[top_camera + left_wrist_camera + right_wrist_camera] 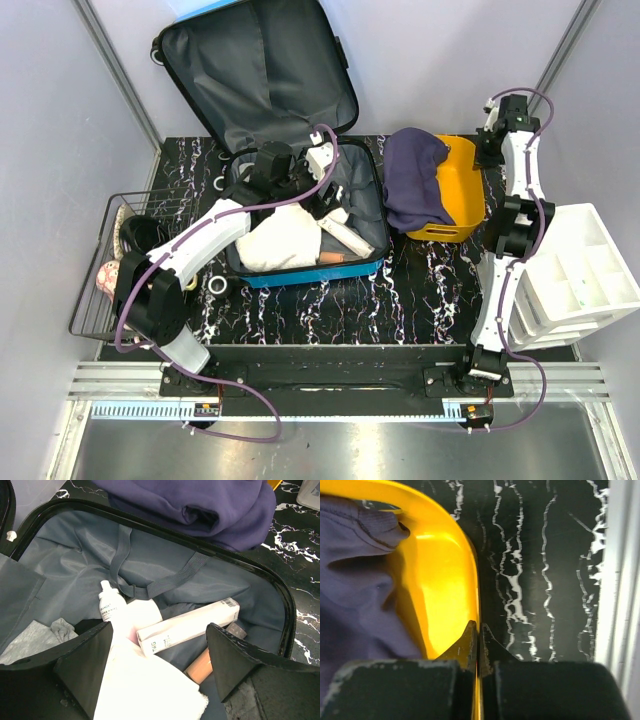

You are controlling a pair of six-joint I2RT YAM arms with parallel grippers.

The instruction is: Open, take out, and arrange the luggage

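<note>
Though the luggage [300, 274] is unzipped and lies flat on the bench within the left arm's reach, the emptying looks only partly done. At the near left a wire basket [140, 207] holds a few items that cannot be made out, and at the near right a white organiser [590, 270] shows nothing in its compartments. Inside the lower shell are a white cloth [145, 685], a long white box [190, 625], a small white bottle [111, 607] and a peach tube [200, 667], so most of the taking out and nearly all the arranging remain. The left tool [159, 630] hangs over these with its fingers spread apart, gripping nothing. Farther right, just beside the case, the right tool [478, 630] is pinched together on the rim of the orange bin [445, 580], which carries a purple garment [415, 175]. Farthest back, the lid [260, 70] stands up against the rear wall, lining facing the arms. The hinge is on the far side and the mouth faces up; the long axis seems to run left to right across the bench, slightly skewed, though I cannot be sure
</note>
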